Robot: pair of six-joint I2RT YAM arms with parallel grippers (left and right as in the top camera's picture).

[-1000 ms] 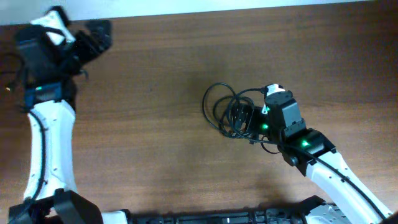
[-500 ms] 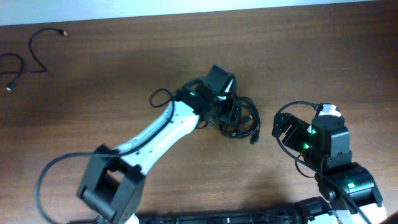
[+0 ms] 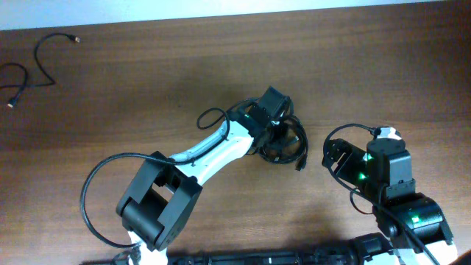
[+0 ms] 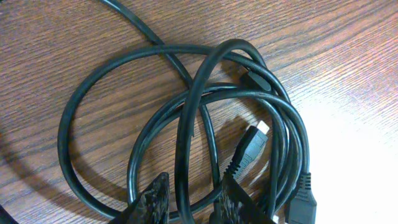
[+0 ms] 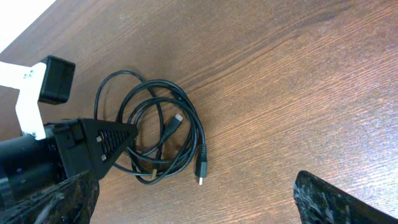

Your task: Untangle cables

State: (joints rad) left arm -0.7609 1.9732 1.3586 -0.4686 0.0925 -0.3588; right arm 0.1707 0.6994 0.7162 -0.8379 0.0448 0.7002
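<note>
A tangle of black cables (image 3: 298,143) lies coiled in the middle of the table, with a silver-tipped plug (image 3: 300,165) at its right edge. My left gripper (image 3: 277,131) is down over the coil's left part. In the left wrist view its fingertips (image 4: 189,202) straddle several strands. A second plug (image 4: 252,143) lies inside the loops. My right gripper (image 3: 330,154) hovers just right of the bundle (image 5: 198,134), wide open (image 5: 196,202) and holding nothing.
Two separate thin cables lie at the far left back: one curved (image 3: 40,55), one short (image 3: 16,85). The left arm (image 3: 199,154) stretches diagonally from the front edge to the centre. The white wall edge runs along the table's back.
The left arm swung from the back left corner to the bundle, and its jaws narrowed round several strands. The right gripper pulled back from the bundle to the right.
</note>
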